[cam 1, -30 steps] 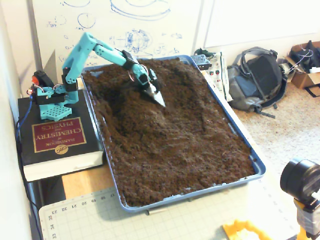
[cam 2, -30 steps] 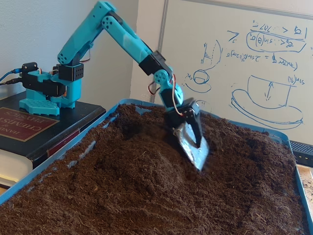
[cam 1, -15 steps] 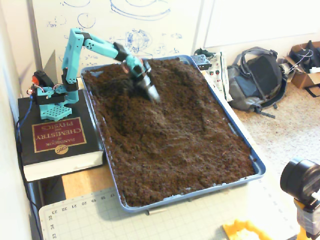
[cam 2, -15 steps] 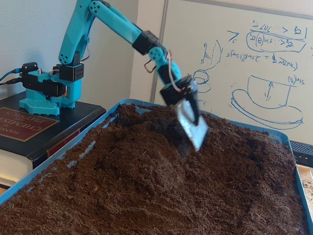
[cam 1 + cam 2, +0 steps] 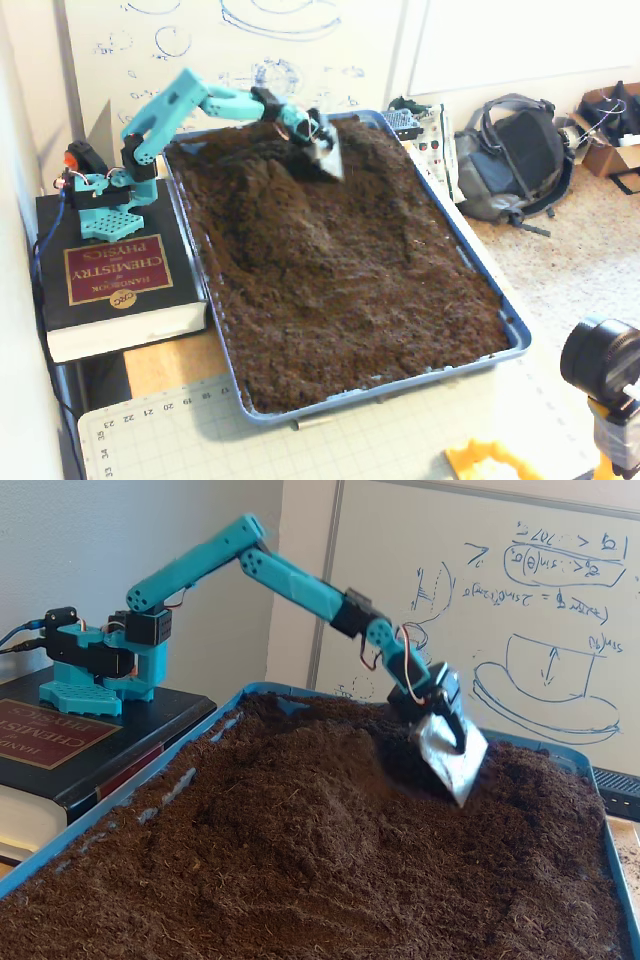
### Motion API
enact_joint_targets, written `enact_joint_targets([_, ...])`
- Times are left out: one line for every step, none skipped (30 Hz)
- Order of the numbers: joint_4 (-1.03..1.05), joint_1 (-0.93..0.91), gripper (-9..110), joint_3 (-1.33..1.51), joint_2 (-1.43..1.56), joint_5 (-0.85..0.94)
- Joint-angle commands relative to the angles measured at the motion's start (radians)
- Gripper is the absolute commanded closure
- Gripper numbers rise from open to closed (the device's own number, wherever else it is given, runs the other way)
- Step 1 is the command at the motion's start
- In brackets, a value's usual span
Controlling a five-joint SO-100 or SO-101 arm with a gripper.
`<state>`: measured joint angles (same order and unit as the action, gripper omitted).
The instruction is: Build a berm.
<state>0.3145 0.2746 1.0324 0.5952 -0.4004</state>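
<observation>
The tool [image 5: 452, 760], a metal scoop blade, is seen dipped at the far soil, beside the berm [image 5: 300, 800]. Black jaws can be made out, holding the tool. The soil is held in a blue tray [image 5: 515, 335].

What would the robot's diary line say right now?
arm: stretched out | scoop: tip at soil, far side | berm: low mound mid-tray | tray: full of soil

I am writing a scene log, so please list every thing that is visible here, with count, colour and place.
shallow plastic tray: one, blue, on table, full of soil.
loose soil: dark brown, fills tray.
berm, raised soil mound: one, dark brown, near arm.
thick hardcover book: one, black and maroon, under arm base.
backpack: one, grey, on floor.
whiteboard: one, white, blue sketches, behind tray.
arm: one, turquoise.
tool, metal scoop blade: one, silver, at soil far end.
</observation>
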Motion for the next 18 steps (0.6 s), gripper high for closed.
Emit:
enact_joint_targets([-0.002, 0.064, 101, -0.241, -0.032, 0.0])
enact_joint_targets([-0.002, 0.08, 101, -0.273, -0.063, 0.0])
enact_joint_targets([-0.002, 0.094, 101, -0.296, -0.092, 0.003])
enact_joint_targets([0.002, 0.106, 101, -0.299, -0.107, 0.009])
enact_joint_targets([0.002, 0.114, 101, -0.29, -0.126, 0.02])
enact_joint_targets([0.011, 0.118, 101, -0.273, -0.13, 0.035])
enact_joint_targets([0.031, 0.123, 101, -0.249, -0.13, 0.052])
enact_joint_targets([0.064, 0.124, 101, -0.215, -0.121, 0.072])
enact_joint_targets([0.106, 0.123, 101, -0.178, -0.104, 0.091])
enact_joint_targets([0.152, 0.118, 101, -0.14, -0.078, 0.106])
enact_joint_targets([0.202, 0.117, 101, -0.098, -0.046, 0.121])
enact_joint_targets([0.25, 0.117, 101, -0.057, -0.011, 0.13])
enact_joint_targets([0.293, 0.117, 101, -0.012, 0.026, 0.133])
enact_joint_targets([0.328, 0.117, 101, 0.029, 0.06, 0.133])
enact_joint_targets([0.364, 0.121, 101, 0.072, 0.095, 0.133])
enact_joint_targets([0.393, 0.124, 101, 0.114, 0.129, 0.133])
enact_joint_targets([0.414, 0.126, 101, 0.153, 0.16, 0.133])
enact_joint_targets([0.433, 0.126, 101, 0.19, 0.189, 0.133])
